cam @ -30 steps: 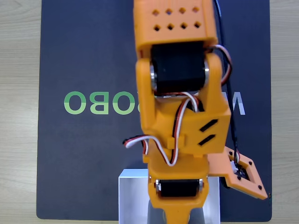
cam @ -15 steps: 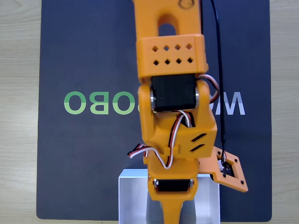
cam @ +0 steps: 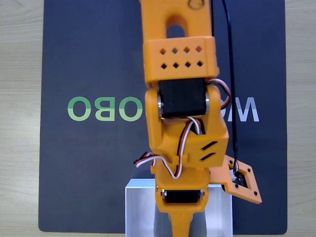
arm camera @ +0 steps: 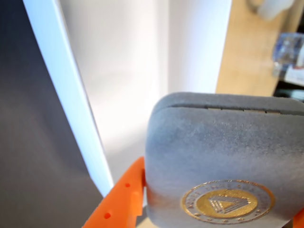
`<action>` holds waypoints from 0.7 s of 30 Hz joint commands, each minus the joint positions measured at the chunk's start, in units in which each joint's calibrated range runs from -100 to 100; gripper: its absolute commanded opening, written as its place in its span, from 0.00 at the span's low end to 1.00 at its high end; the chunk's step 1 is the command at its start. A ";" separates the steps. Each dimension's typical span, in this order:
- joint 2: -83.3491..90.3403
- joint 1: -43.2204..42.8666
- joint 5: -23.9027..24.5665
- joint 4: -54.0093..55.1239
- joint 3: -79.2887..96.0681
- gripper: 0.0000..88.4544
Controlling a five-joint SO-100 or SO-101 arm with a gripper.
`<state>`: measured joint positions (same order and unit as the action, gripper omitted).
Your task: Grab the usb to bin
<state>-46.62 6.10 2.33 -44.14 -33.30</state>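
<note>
- Fixed view: the orange arm (cam: 182, 113) reaches down the middle of the picture over a dark mat (cam: 89, 163) with green and white lettering, which lies on a pale wooden table (cam: 19, 118).
- Fixed view: the arm's lower end hangs over the bin (cam: 140, 210), a white box at the bottom edge of the mat. The arm covers the middle of the bin, so what lies under it is hidden here, and the fingers cannot be made out from above.
- Wrist view: the usb (arm camera: 223, 156), a dark grey rounded case with a round gold emblem bearing a triangle, sits close to the lens, with an orange finger (arm camera: 121, 199) against its left side. A sliver of orange shows at the right bottom corner, so the gripper (arm camera: 213, 209) appears clamped on the case.
- Wrist view: behind the case are the bin's white floor and its left wall (arm camera: 71, 95), so the case is held above the bin's inside. The dark mat lies left of that wall and the wooden table beyond the far wall.
</note>
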 commanded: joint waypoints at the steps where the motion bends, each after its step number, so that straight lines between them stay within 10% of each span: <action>1: 1.48 0.30 -0.12 1.06 -3.10 0.16; 7: 1.48 0.30 -0.12 1.06 -3.10 0.17; 21: 1.48 0.30 -0.18 1.06 -3.10 0.55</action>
<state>-46.62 6.10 2.33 -43.97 -33.30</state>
